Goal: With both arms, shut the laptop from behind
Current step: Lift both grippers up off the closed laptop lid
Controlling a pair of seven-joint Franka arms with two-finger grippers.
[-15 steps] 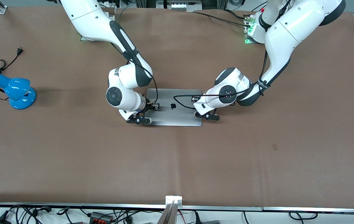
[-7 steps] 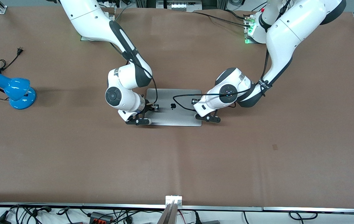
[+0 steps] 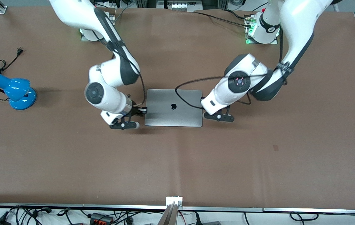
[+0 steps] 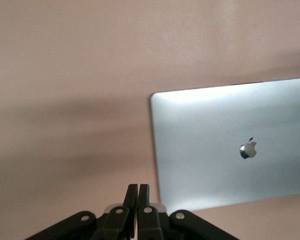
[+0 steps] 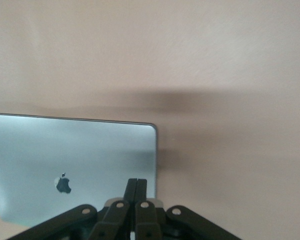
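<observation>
From the front view I see a blue desk lamp point(image 3: 12, 90) toward my right arm's end of the surface point(image 3: 177, 162); my wrist views miss it. My right tool point(image 3: 124, 125) hangs beside the shut laptop point(image 3: 173, 107), fingers pressed together, empty. My left tool point(image 3: 218, 117) hangs at the laptop's other edge, likewise pinched together. The lid bears an apple logo point(image 4: 248, 148).

The slim grey metal laptop point(image 3: 173, 107) has a smooth, brushed-looking lid with a soft sheen and a glossy black logo; the brown table covering point(image 3: 177, 162) looks matt, like paper or cloth; the blue desk lamp point(image 3: 12, 90) is glossy; the white arm shells point(image 3: 108, 75) shine like smooth plastic.
</observation>
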